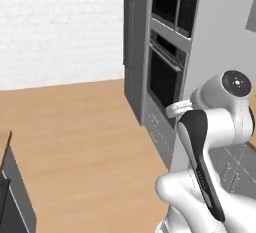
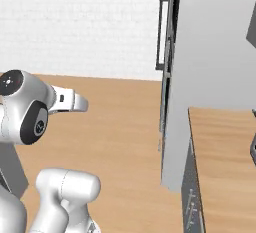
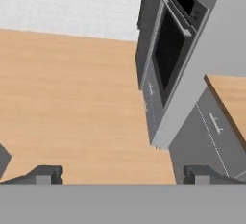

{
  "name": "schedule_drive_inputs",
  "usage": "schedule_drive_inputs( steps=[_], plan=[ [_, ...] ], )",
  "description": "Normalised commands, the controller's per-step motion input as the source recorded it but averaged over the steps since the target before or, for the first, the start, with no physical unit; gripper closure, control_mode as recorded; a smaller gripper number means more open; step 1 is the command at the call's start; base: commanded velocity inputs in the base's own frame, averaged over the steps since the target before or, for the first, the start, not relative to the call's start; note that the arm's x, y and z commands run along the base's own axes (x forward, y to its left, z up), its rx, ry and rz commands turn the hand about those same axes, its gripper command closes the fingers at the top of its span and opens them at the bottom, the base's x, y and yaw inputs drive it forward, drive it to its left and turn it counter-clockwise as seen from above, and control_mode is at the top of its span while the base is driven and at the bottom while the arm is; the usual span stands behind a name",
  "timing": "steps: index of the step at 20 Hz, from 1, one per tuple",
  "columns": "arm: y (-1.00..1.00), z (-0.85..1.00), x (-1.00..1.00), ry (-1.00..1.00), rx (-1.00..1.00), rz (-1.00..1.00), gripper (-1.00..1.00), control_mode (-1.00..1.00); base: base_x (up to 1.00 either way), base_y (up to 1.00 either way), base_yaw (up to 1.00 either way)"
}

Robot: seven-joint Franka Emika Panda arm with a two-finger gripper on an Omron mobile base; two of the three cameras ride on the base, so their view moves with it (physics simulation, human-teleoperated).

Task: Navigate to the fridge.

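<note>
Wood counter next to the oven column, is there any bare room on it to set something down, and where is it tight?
The wood counter lies bare from the tall grey panel outward. A dark object crowds its right edge. The wooden floor is open between the white brick wall and the black oven column.

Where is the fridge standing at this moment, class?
In the left base view the fridge stands past the black wall oven column, next to the white brick wall. The right base view shows its dark bar handle edge-on.
</note>
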Motion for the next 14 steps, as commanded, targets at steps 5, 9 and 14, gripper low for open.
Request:
schedule_drive_inputs(
  steps=[5, 9, 14],
  plan=[
    [0.00, 0.00, 0.00, 0.00, 0.00, 0.00, -1.00, 1.00, 1.00, 0.75, -0.57],
    [0.00, 0.00, 0.00, 0.00, 0.00, 0.00, -1.00, 1.00, 1.00, 0.84, -0.54],
    [0.00, 0.00, 0.00, 0.00, 0.00, 0.00, -1.00, 1.00, 1.00, 0.82, -0.53]
  ],
)
